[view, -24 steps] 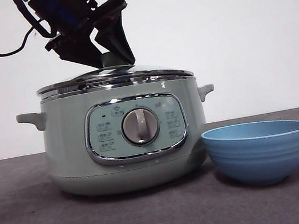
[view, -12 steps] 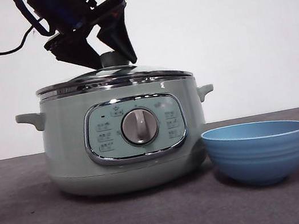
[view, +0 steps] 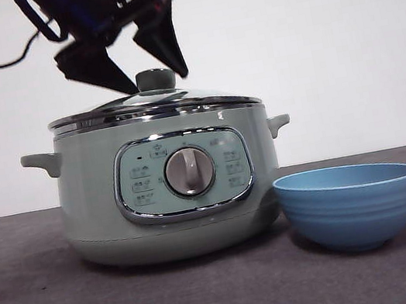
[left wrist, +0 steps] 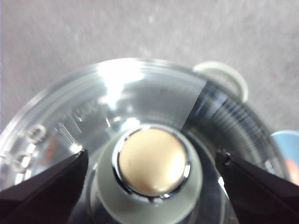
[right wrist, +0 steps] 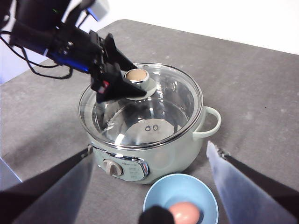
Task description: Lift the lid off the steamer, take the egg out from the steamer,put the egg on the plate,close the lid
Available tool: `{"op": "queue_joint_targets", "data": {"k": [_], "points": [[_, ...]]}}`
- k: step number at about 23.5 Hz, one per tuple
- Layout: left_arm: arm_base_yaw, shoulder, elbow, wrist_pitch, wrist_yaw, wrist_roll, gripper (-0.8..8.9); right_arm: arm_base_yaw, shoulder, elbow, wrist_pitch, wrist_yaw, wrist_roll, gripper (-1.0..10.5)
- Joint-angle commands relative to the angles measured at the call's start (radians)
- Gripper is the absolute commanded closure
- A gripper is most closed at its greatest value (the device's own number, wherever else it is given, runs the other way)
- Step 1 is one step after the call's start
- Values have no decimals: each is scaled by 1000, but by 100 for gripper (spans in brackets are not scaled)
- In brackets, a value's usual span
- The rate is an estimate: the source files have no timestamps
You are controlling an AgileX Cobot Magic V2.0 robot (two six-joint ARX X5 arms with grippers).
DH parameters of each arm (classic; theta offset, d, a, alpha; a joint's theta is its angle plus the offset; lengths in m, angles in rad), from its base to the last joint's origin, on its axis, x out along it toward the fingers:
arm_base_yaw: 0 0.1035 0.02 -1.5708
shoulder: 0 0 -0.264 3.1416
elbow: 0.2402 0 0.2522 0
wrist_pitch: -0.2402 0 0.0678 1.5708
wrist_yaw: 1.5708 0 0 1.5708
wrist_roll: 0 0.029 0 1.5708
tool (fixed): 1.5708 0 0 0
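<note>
Egg (right wrist: 184, 213) in plate (right wrist: 159, 193), lid (view: 153, 102) on steamer (view: 95, 210); task approx. done. Left gripper (view: 148, 73) jaws released over knob (left wrist: 152, 161); right gripper (right wrist: 149, 154) jaws apart, empty.

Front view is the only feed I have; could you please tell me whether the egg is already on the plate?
Observer: Yes. The right wrist view shows the egg lying inside the plate.
Operator: Thank you. Is the knob of the lid being gripped?
Observer: No. The left wrist view shows the left hand open, its jaws standing clear on either side of the knob.
Operator: And the other arm?
Observer: The right hand is open, high over the steamer and the plate.
</note>
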Motion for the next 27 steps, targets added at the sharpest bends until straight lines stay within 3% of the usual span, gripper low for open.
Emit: {"op": "queue_joint_targets", "data": {"k": [1, 8, 12, 15, 21, 27], "points": [[-3, -48, -3, 0, -1, -2, 350, 2, -1, 2, 5, -2, 6, 532], [-4, -193, -3, -55, 0, -3, 350, 2, 0, 2, 5, -2, 6, 532], [-4, -313, -3, -164, 6, -31, 350, 2, 0, 2, 3, -23, 6, 532], [-4, -407, -3, -276, 43, -57, 350, 2, 0, 2, -13, -75, 6, 537], [-4, -569, -3, -470, 152, -108, 352, 2, 9, 2, -87, -89, 6, 537], [-4, -671, -3, -608, 164, -109, 524, 2, 25, 2, -205, -134, 7, 547]]}}
